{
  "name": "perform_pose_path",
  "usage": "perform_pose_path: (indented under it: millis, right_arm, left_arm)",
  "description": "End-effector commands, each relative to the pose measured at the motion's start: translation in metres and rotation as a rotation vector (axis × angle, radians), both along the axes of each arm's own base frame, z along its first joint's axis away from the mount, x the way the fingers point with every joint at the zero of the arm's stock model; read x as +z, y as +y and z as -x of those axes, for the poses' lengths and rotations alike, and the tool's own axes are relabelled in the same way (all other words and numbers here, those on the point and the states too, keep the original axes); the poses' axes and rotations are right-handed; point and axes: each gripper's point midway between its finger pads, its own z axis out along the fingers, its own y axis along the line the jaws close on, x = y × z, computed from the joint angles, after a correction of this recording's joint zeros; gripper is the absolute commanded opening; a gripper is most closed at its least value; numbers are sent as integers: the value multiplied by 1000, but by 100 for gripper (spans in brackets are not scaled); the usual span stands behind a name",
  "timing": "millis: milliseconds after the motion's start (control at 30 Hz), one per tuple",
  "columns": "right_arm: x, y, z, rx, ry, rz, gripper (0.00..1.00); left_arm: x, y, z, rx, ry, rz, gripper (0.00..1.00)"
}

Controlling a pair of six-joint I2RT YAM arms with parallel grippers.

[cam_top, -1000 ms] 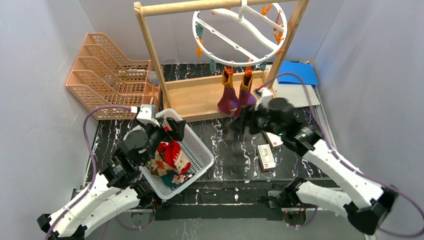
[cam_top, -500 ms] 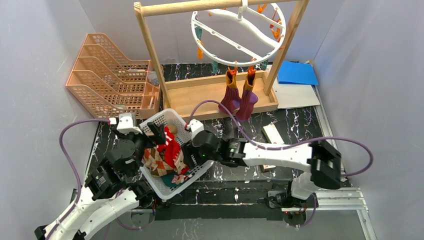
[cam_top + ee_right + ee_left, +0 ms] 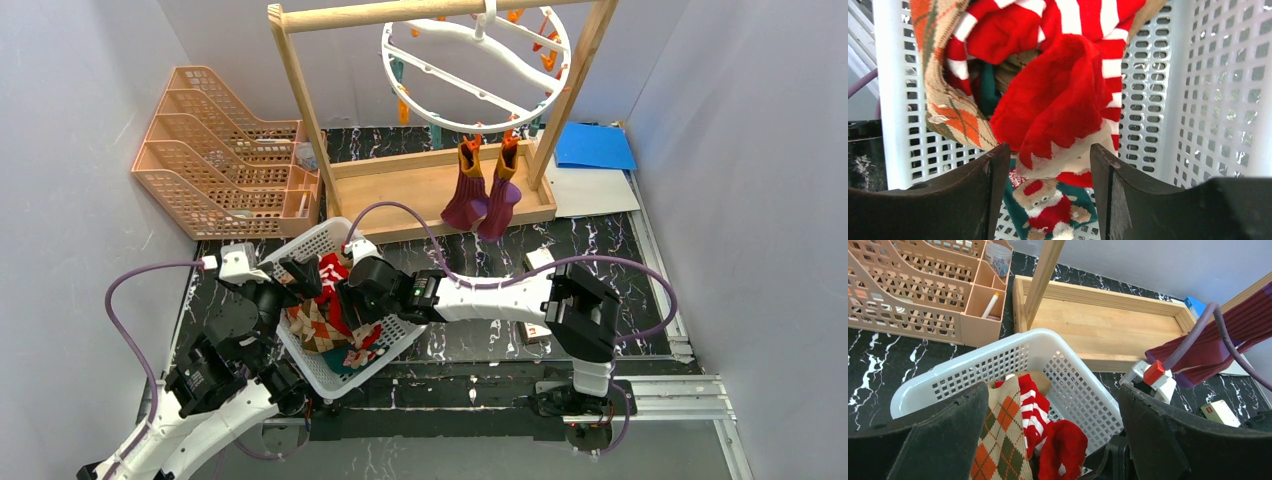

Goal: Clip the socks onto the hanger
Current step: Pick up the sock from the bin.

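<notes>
Red, seemingly plush sock [image 3: 1058, 95]; latticed basket [image 3: 1198, 100].

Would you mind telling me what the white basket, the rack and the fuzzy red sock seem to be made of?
White basket: smooth moulded plastic, judging by its even grid of holes. Rack: pale bare wood with visible grain. Red sock: plush, fleece-like fabric, probably synthetic; its matte pile looks fuzzy.
</notes>
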Motion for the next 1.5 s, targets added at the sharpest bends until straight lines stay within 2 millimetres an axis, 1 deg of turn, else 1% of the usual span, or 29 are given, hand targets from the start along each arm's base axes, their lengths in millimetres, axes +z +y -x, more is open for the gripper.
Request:
perform_pose_path:
  millis: [0, 133, 300, 400, 500, 533, 600, 667, 733, 833, 900, 1000, 1100, 1200, 1267, 1333, 1467]
  right_arm:
    - [17, 1, -3, -35, 18, -14, 66]
    - [15, -10, -1, -48, 35, 37, 66]
    - [12, -20, -2, -67, 38, 95, 65]
    - [13, -25, -5, -85, 28, 116, 64]
    - [21, -27, -8, -95, 8, 111, 60]
    - [21, -27, -8, -95, 7, 114, 58]
    - [19, -27, -8, -96, 11, 127, 53]
    - [16, -30, -7, -108, 24, 145, 45]
    - [19, -34, -7, -128, 23, 131, 35]
    - [32, -36, -6, -135, 18, 65, 16]
    - [42, -39, -5, -133, 18, 41, 1]
    - [59, -45, -4, -132, 9, 24, 1]
    - [81, -52, -7, -126, -33, 12, 1]
    - [106, -60, -10, -103, -98, -7, 1]
    - [124, -64, -8, -55, -143, -48, 1]
    - [138, -65, -3, 2, -172, -82, 1]
    - [153, -61, 9, 148, -230, -106, 1]
  left_arm:
    - [22, 4, -1, 7, -57, -20, 99]
    - [40, 9, 2, -20, -69, -129, 98]
    - [50, 19, 16, -75, -41, -243, 98]
    - [57, 27, 26, -93, -54, -247, 98]
    - [75, 27, 38, -160, -119, -216, 99]
    - [82, 29, 42, -166, -139, -200, 98]
    - [89, 35, 46, -160, -163, -190, 98]
    - [93, 39, 47, -146, -169, -196, 98]
    - [94, 39, 47, -146, -164, -207, 98]
    - [94, 36, 46, -161, -145, -230, 98]
    - [93, 35, 45, -163, -130, -237, 98]
    - [89, 34, 44, -162, -116, -238, 98]
    - [86, 33, 42, -155, -117, -219, 98]
    - [79, 27, 39, -157, -113, -192, 99]
    - [73, 21, 37, -169, -101, -181, 98]
    - [74, 14, 35, -190, -102, -177, 98]
    - [80, 1, 33, -247, -112, -199, 98]
